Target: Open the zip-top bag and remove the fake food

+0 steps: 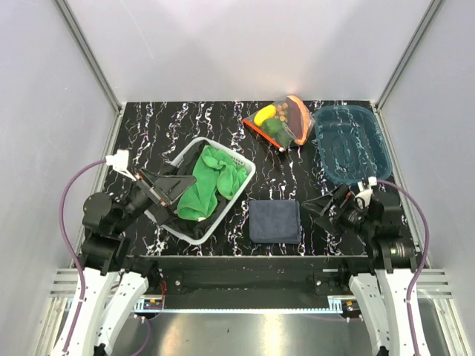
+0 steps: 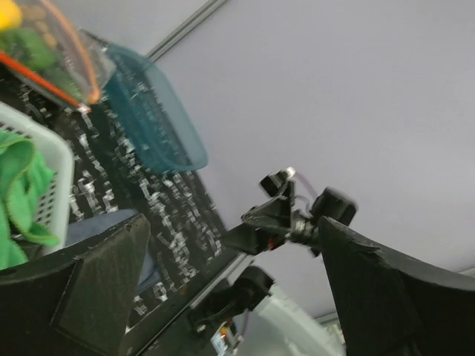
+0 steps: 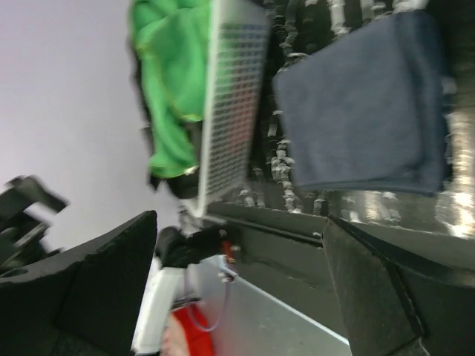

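One bag (image 1: 286,122) with the food (image 1: 269,117) inside lies well ahead of both sets of fingers, touching neither. The right gripper (image 1: 320,209) is spread wide and empty, a blue cloth (image 1: 274,220) just beside it and a tray (image 1: 349,142) ahead. The left gripper (image 1: 172,190), equally spread and empty, hovers over a basket (image 1: 231,204) holding a green cloth (image 1: 211,182).

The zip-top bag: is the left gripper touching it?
Apart. The top view shows bare table between the zip-top bag and the left gripper, which hangs over the white basket.
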Robot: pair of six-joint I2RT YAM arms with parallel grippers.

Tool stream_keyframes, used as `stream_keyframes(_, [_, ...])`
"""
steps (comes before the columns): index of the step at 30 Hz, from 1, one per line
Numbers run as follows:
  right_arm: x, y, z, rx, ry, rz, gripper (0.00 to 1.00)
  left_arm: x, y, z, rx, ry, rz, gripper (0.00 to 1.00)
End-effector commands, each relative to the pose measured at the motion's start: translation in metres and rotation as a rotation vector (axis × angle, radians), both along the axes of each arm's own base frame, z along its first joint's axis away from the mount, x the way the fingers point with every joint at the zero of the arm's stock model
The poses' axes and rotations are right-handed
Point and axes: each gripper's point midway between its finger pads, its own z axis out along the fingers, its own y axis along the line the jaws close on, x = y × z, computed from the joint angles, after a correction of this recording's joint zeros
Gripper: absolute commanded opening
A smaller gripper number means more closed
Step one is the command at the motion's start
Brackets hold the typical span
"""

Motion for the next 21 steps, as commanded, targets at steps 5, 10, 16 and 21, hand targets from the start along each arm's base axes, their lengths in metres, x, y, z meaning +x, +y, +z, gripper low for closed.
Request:
stream_keyframes(5, [0.047,-0.043,0.013,-0.403,-0.065,-0.032,1.00,0.019,-0.004,-0.031,0.228,0.015,-0.026,0.99])
stream_keyframes(10, [0.113,-0.050,0.043,-0.471,-0.197,-0.058,1.00,0.032,0.007,-0.033,0.291,-0.015,0.059,0.99])
stream_keyframes(16, [0.194,-0.066,0.012,-0.656,-0.163,-0.023,1.00,0.033,0.010,-0.031,0.339,-0.033,0.071,0.99])
stream_keyframes(21, [0.255,-0.043,-0.013,-0.884,-0.244,0.054,1.00,0.036,0.014,-0.037,0.445,-0.021,0.063,0.99])
